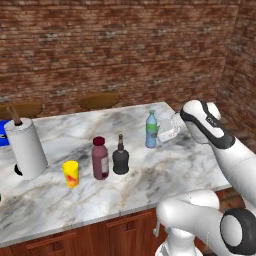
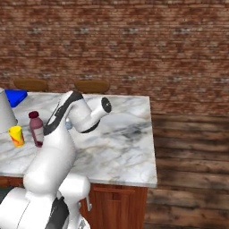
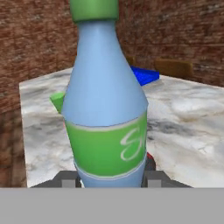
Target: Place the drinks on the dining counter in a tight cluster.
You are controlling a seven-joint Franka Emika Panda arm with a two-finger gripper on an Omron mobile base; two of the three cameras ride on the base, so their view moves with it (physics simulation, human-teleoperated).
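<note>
The small blue bottle (image 1: 151, 129) with a green cap and green label stands upright toward the right of the dining counter (image 1: 170, 172). My gripper (image 1: 160, 134) reaches in from its right and is shut on it. In the hand view the blue bottle (image 3: 105, 109) sits very close, with a dark fingertip (image 3: 66, 179) on each side of its lower body. To its left on the counter, the squat black thin-necked bottle (image 1: 120, 156) and the tall maroon bottle (image 1: 100, 158) stand side by side. From the right base view, the maroon bottle (image 2: 36, 129) shows left of my arm.
A yellow cup (image 1: 71, 173) stands left of the maroon bottle, and a white paper towel roll (image 1: 26, 146) further left. A blue object (image 2: 15, 96) lies at the far left corner. A green cup (image 3: 57, 99) peeks out behind the blue bottle. Two wooden stools (image 1: 99, 101) stand behind the counter.
</note>
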